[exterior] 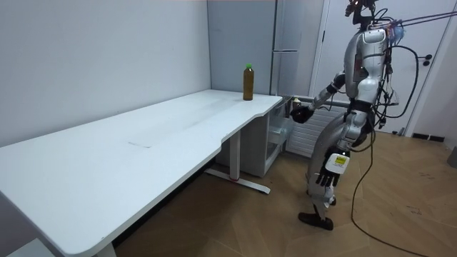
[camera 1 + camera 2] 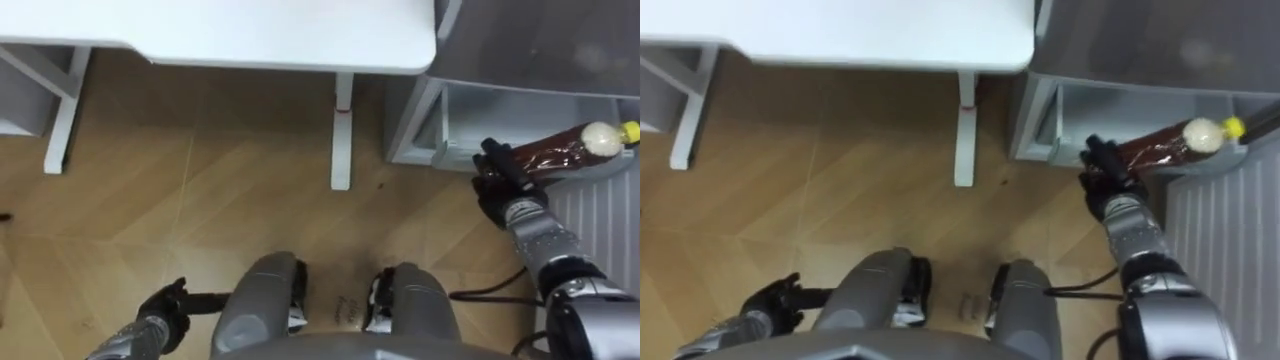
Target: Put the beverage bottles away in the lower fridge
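A brown drink bottle [image 2: 555, 150] with a yellow cap lies almost level in my right hand [image 2: 500, 185], whose fingers are curled round its lower half. Its cap end points to the right, in front of the open lower fridge compartment [image 2: 520, 105], a grey-walled box low at the floor. In the room view I stand facing the tall grey fridge [image 1: 285, 64] with my right hand [image 1: 300, 113] stretched out to its lower opening. A second brown bottle [image 1: 248, 82] with a green cap stands upright on the white table's far corner. My left hand [image 2: 165, 305] hangs relaxed beside my left leg.
The white table [image 2: 250, 35] runs along my left, its leg [image 2: 342, 130] standing on the wooden floor close to the fridge. A white ribbed panel [image 2: 600, 220] lies to the right below the bottle. Open floor stretches behind me in the room view.
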Robot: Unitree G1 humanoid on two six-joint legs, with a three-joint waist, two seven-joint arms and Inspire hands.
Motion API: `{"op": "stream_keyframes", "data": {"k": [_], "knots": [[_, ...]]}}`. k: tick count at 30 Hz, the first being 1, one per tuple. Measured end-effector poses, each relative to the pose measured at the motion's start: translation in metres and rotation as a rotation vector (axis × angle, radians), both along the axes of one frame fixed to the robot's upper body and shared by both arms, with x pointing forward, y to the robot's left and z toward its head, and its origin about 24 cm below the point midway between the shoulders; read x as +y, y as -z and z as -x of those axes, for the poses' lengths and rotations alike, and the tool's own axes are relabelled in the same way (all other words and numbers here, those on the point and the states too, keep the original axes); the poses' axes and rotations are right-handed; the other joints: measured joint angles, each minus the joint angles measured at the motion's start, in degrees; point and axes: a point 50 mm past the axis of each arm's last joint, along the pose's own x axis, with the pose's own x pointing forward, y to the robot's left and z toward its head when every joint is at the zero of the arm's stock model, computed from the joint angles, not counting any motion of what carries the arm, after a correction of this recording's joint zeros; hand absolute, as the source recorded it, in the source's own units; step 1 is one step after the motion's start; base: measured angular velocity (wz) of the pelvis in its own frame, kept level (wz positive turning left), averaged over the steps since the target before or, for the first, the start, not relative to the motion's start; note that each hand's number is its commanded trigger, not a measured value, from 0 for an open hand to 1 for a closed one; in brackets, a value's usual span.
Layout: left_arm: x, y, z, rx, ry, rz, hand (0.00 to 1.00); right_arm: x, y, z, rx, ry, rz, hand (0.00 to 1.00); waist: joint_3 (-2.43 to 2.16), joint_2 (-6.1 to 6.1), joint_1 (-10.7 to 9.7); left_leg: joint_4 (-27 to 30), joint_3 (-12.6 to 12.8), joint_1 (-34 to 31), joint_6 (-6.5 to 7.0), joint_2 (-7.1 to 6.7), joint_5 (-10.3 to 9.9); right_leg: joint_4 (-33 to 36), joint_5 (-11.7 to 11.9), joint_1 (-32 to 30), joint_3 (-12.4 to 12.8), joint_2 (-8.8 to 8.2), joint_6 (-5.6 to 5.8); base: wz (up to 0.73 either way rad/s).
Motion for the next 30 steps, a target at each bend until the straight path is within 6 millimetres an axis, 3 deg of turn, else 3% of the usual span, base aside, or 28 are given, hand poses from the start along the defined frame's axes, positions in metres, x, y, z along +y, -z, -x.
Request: {"op": "stream_keyframes", "data": {"k": [6, 12, 16, 18, 24, 30], "knots": [[0.001, 0.001, 0.002, 0.045, 0.062, -0.035, 0.0, -0.001, -0.008, -0.011, -0.047, -0.036, -0.012, 1.0, 0.33, -0.91, 1.47, 6.33, 0.06, -5.47, -0.03, 0.13, -1.61, 6.57, -1.77, -5.5, 0.85, -0.27, -0.27, 0.02], [0.009, 0.0, 0.01, 0.092, 0.105, -0.07, 0.0, -0.002, -0.015, -0.019, -0.064, -0.058, -0.012, 1.0, 0.24, -1.1, 1.93, 9.95, -1.11, -10.15, -0.18, -0.21, -1.98, 9.95, -2.75, -9.31, -0.24, -1.12, -0.72, 0.11], [0.009, 0.001, 0.012, 0.11, 0.119, -0.085, 0.0, -0.007, -0.032, -0.037, -0.107, -0.06, 0.012, 1.0, 0.21, -1.21, 2.0, 12.3, -1.16, -13.78, -0.12, -0.41, -2.25, 12.55, -3.14, -12.87, -0.21, -1.56, -0.9, 0.03], [0.009, 0.001, 0.013, 0.117, 0.116, -0.085, 0.0, -0.01, -0.04, -0.044, -0.119, -0.052, 0.019, 1.0, 0.23, -1.35, 1.69, 12.55, -1.16, -14.14, -0.11, -1.15, -2.23, 13.55, -3.62, -13.44, 0.05, -2.2, -0.74, 0.11], [0.012, 0.0, 0.013, 0.122, 0.122, -0.094, 0.0, -0.015, -0.062, -0.062, -0.168, -0.041, 0.017, 1.0, 0.17, -1.64, 1.61, 13.81, -1.14, -17.79, -0.33, -1.18, -2.13, 15.07, -3.82, -17.28, 0.16, -2.39, -0.98, 0.02], [0.014, 0.0, 0.016, 0.131, 0.136, -0.119, 0.0, -0.021, -0.077, -0.073, -0.185, -0.016, 0.034, 1.0, 0.2, -2.99, 1.51, 13.65, -1.21, -20.09, -0.38, -1.45, -2.02, 15.29, -3.83, -19.56, -0.32, -3.06, -1.02, 0.04]]}}
